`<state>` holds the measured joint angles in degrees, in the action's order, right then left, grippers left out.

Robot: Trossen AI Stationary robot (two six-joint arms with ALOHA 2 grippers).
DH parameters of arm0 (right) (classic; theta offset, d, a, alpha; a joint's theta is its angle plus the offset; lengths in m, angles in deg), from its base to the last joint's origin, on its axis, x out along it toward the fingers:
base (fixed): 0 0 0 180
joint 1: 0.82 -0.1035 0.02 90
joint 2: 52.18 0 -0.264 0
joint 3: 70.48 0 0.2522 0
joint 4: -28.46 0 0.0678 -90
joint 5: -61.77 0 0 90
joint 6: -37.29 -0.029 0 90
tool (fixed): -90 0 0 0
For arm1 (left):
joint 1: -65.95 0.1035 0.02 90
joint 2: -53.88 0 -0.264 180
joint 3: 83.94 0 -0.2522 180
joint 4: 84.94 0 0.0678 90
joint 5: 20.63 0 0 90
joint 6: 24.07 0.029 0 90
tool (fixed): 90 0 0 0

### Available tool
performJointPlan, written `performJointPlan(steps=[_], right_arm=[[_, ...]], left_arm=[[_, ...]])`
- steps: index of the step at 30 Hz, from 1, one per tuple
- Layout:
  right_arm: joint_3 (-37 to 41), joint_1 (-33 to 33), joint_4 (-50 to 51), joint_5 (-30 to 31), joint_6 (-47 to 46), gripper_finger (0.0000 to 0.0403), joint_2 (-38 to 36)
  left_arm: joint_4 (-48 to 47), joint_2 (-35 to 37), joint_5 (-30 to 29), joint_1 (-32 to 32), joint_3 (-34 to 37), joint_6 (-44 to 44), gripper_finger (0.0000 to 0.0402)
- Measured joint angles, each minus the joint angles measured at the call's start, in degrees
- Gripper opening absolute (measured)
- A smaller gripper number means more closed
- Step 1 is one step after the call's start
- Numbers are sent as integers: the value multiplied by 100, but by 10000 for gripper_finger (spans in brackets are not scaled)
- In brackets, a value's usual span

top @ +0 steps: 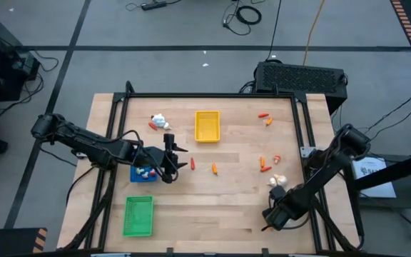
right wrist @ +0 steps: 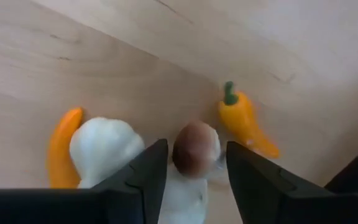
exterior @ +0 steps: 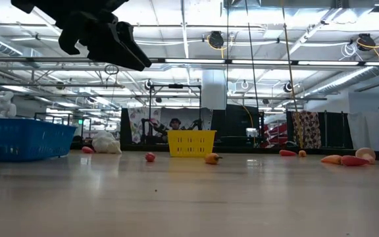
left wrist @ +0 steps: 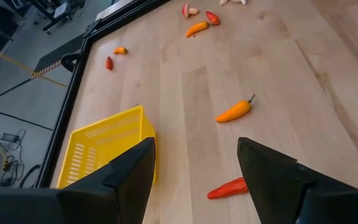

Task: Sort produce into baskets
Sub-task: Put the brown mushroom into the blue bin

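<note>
Right gripper low over table, fingers parted, small brown-capped whitish mushroom piece between them, grip uncertain.

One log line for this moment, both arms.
left gripper: open, empty, beside blue tray | right gripper: over brown-capped piece, jaws astride | yellow tray: empty

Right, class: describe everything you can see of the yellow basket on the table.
The yellow basket is a small, shallow rectangular tray of bright plastic with slotted walls and an open top. It sits upright on the wooden table toward its far edge, apparently empty. Nothing touches it; the nearest produce, a red pepper, lies apart.
</note>
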<state>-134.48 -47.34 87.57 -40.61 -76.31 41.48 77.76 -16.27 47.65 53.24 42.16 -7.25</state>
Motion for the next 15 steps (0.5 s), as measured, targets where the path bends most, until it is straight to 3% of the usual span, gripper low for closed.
performJointPlan(steps=[6, 11, 15], right_arm=[[0, 2, -27, -2, 112, 152, 114], [0, 41, 43, 27, 311, 111, -43], [0, 119, 87, 226, 548, 74, -260]], left_arm=[[1, 0, 4, -1, 0, -2, 235], [15, 0, 53, 0, 0, -24, 235], [207, 0, 415, -1, 0, -150, 235]])
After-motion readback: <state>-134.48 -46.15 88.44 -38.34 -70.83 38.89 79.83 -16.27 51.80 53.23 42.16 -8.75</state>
